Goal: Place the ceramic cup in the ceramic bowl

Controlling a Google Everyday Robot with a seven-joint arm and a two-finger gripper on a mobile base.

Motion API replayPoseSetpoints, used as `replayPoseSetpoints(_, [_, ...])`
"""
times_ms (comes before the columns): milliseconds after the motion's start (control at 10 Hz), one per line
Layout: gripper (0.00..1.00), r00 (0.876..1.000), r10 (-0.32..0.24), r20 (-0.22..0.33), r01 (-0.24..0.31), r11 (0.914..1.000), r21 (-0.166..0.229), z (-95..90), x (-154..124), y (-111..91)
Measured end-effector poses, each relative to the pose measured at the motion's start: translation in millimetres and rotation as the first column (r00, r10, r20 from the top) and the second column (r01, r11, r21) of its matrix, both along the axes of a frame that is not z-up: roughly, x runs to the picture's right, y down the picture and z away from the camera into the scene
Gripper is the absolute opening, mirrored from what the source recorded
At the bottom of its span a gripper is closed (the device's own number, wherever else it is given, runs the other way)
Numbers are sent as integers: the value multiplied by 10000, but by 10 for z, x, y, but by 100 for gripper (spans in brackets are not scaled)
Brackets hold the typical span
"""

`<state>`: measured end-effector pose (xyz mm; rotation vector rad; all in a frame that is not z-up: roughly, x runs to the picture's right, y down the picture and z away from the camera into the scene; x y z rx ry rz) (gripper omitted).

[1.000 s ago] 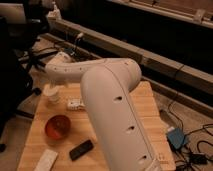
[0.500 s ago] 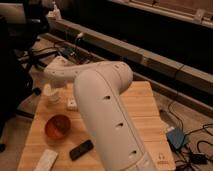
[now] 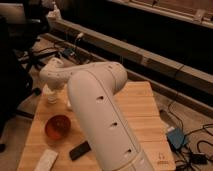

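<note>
The ceramic cup (image 3: 51,95), small and white, stands near the far left edge of the wooden table (image 3: 140,110). Right above it is my gripper (image 3: 52,88), at the end of the white arm (image 3: 95,100), which bends down from the right. The gripper looks to be at the cup's top; contact is not clear. The ceramic bowl (image 3: 58,127), round and reddish-orange, sits on the table a little nearer to the camera than the cup, with nothing visible in it. The arm's large link covers the middle of the table.
A flat white block (image 3: 46,160) and a dark flat object (image 3: 79,149) lie near the table's front edge. Another small white object (image 3: 69,104) sits by the arm. On the floor to the right are a blue box (image 3: 176,137) and cables. A long ledge runs behind.
The arm's large link has swung further left across the table. The gripper stays over the cup, and cup and bowl have not visibly moved.
</note>
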<state>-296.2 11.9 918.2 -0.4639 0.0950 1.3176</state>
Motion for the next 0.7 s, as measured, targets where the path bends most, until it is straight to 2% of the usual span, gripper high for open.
replayPoseSetpoints(200, [0,9992,-378,-93,379,9992,97,-262,173,14])
replayPoseSetpoints(300, [0,9976,-672,-195,678,9971,353,-578,393,19])
replayPoseSetpoints(400, [0,9965,-813,-186,822,9951,554,-751,502,33])
replayPoseSetpoints(600, [0,9918,-1248,262,1200,9829,1396,-1309,765,142])
replayPoseSetpoints(700, [0,9863,-1450,788,1294,9757,1767,-1594,809,280])
